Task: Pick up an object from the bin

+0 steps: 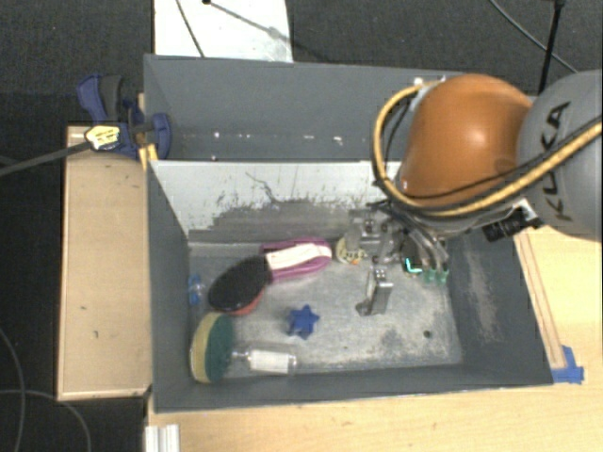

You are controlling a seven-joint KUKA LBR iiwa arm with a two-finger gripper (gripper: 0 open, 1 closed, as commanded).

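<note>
My claw (pixel 375 298) hangs over bare floor in the bin (pixel 415 339), with nothing visibly in it; its opening I cannot tell. The nearest thing, a small round yellow-white object, lies to its left in view. Closing here, I'd likely grab air.

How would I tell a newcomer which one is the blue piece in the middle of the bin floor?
Start at the grey metal bin and look at its floor, left of the pincer. The blue piece lies alone there, right of the black hairbrush. It is the only star-shaped thing, smaller than its neighbours.
</note>
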